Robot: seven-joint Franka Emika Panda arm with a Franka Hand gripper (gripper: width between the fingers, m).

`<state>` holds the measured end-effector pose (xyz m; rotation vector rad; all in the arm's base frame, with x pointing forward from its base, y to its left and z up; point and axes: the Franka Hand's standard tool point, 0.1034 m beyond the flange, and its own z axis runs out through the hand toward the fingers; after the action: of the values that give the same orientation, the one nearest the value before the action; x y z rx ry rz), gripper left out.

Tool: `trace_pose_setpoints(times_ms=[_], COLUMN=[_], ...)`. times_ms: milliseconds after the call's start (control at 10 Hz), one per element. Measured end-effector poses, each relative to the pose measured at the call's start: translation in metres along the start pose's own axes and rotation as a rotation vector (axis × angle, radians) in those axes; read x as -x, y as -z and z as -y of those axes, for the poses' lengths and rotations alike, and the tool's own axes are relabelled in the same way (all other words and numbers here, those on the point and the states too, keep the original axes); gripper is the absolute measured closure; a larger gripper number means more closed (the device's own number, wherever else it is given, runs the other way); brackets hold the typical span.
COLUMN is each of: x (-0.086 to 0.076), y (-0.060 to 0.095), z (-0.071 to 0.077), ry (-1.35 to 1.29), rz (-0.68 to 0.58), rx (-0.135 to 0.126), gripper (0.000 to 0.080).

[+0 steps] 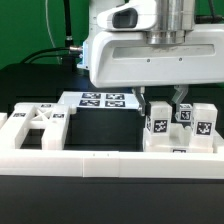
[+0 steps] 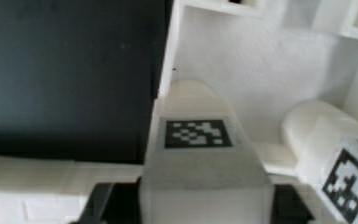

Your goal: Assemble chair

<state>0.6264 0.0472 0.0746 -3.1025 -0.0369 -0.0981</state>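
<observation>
Gripper: The arm's two-finger gripper [image 1: 162,104] was clamped on an upright post [image 2: 197,150], with a dark finger pad [image 2: 114,205] pressed to each side of it.
Chair parts: They lay on the black table [image 1: 112,128]. The gripped post stood in a cluster at the exterior view's right, just behind the border wall [image 1: 90,165].
Materials: All the parts were matte white plastic, and each carried small black-and-white square tags. The gripped post's end looked rounded in the wrist view.
Count: Three tagged upright pieces stood at the right: the gripped post, a second piece [image 1: 185,116] and a third piece [image 1: 204,122]. One ladder-like frame [image 1: 35,126] lay at the left, with three tags showing.
Marker board: The marker board [image 1: 100,100] lay flat and thin behind the parts, between the two groups.
Hard to see: The wall hid the cluster's base. The wrist view was soft, and its edge cut off a neighbouring tagged piece [image 2: 348,172].
</observation>
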Motion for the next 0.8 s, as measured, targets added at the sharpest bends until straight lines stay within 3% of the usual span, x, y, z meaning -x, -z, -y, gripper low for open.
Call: trace_pose_setpoints(times_ms=[200, 500, 800], x=[0.000, 0.000, 0.003], y=[0.000, 0.000, 0.001], z=[0.002, -0.008, -0.013], ry=[-0.189, -0.436, -0.512], rz=[0.000, -0.001, 0.011], rx=[0.001, 0.015, 0.020], gripper=[0.0514, 0.0514, 0.0501])
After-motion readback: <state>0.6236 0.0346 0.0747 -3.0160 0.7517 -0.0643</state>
